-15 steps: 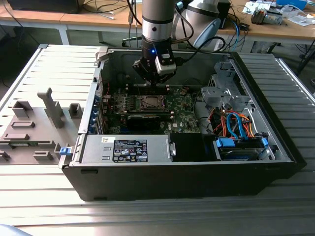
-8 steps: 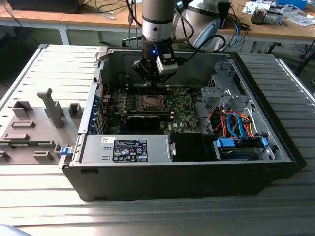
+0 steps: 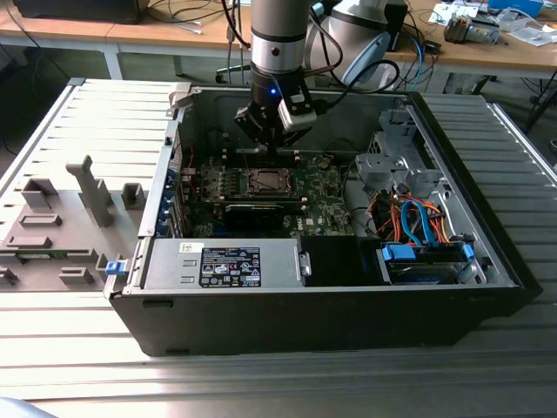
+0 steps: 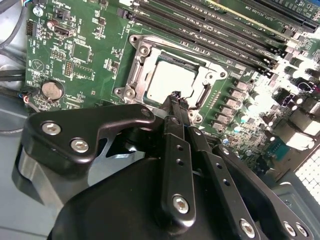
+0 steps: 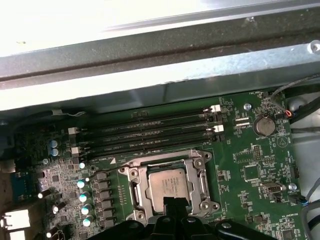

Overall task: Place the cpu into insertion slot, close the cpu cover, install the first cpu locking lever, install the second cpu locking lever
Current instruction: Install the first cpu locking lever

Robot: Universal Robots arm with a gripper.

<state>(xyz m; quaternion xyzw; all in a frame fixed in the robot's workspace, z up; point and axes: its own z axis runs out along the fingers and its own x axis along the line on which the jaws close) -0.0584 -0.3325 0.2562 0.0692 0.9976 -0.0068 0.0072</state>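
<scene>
Cpu [image 5: 167,186] lying flat, seated in insertion slot [image 3: 265,182], silvery-grey top facing up. Cpu cover [image 5: 136,192], silvery frame, lying down around chip, window exposing it. Slot sitting mid green board.

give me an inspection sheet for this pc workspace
surface: slatted metal table carrying an open pc case
job's things: cpu lies flat inside the cover, which is down
clutter: grey plastic fixtures at the exterior view's left
grippers: gripper at the cover's edge, jaws together
cables: orange and blue bundle in the case
surroundings: wooden desks behind
</scene>
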